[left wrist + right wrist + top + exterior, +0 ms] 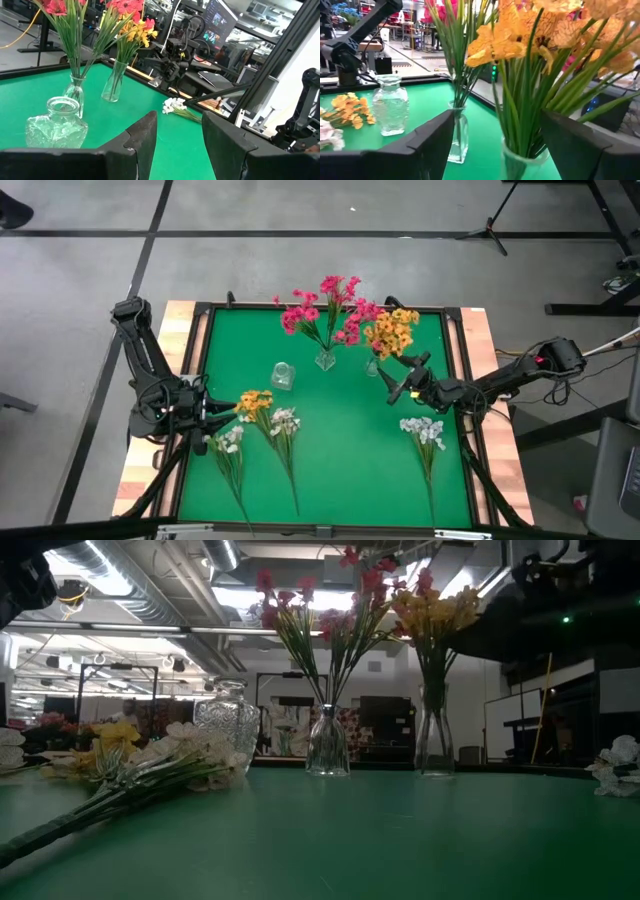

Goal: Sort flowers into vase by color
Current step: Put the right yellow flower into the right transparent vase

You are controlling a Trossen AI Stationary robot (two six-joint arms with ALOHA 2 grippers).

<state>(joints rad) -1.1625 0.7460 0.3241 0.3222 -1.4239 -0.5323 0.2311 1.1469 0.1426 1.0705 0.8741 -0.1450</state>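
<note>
Magenta-pink flowers [325,308] stand in a glass vase [325,361] at the table's far middle. Just to its right, yellow-orange flowers [392,330] stand in a second vase [522,161]. A third glass vase [283,375] stands to the left with no flowers in it. A yellow-orange sprig [254,402] and two white sprigs [285,422] lie flat at the left. Another white sprig [424,432] lies at the right. My right gripper [405,378] is open just right of the orange vase, and its fingers touch nothing. My left gripper [215,412] is open and holds nothing, beside the loose sprigs.
A raised dark rim [455,350] frames the green mat, with wooden boards [495,410] outside it. Bare green mat lies in the near middle [350,470]. The three vases stand close together along the far middle.
</note>
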